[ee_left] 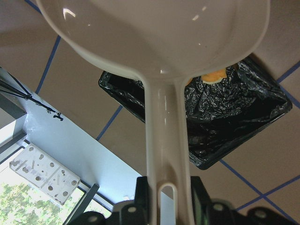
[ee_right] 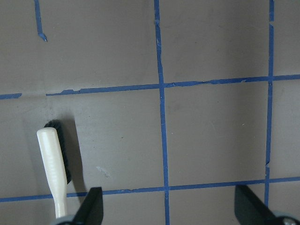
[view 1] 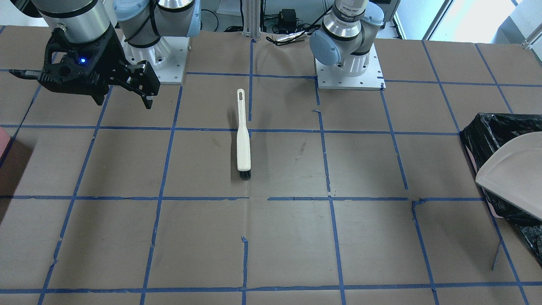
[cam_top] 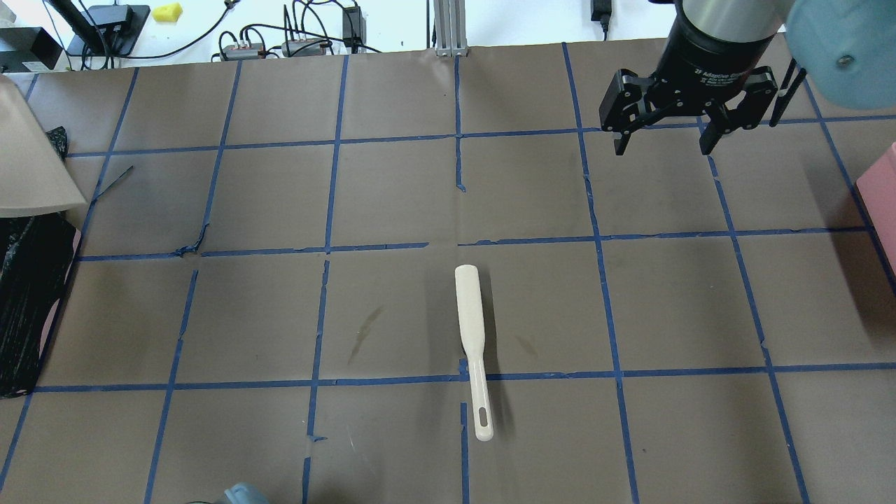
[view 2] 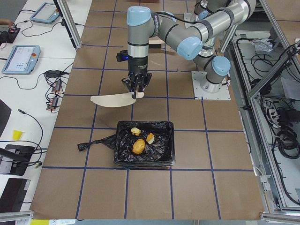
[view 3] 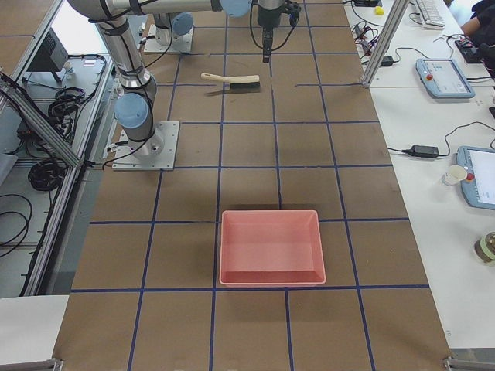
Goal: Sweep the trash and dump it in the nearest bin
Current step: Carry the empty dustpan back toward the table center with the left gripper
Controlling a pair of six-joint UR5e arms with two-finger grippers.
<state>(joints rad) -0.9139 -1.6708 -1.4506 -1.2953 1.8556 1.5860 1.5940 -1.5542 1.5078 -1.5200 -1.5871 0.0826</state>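
Note:
The trash lies inside the bin (view 2: 123, 143), which is lined with a black bag: a tan potato-like lump (view 2: 138, 146) and two bread-like chunks (view 2: 135, 131) (view 2: 150, 138). My left gripper (ee_left: 168, 192) is shut on the handle of a cream dustpan (ee_left: 159, 37) and holds it in the air beside and above the bin (ee_left: 243, 108). The dustpan (view 1: 514, 169) overlaps the bin (view 1: 487, 127) at the right edge of the front view. My right gripper (cam_top: 665, 143) is open and empty, raised above the table. A cream brush (cam_top: 470, 329) lies flat mid-table.
A pink tray (view 3: 271, 214) sits on the table at the robot's right end and shows at the edge of the overhead view (cam_top: 882, 189). Brown paper with blue tape lines covers the table. Both arm bases stand on the robot's side.

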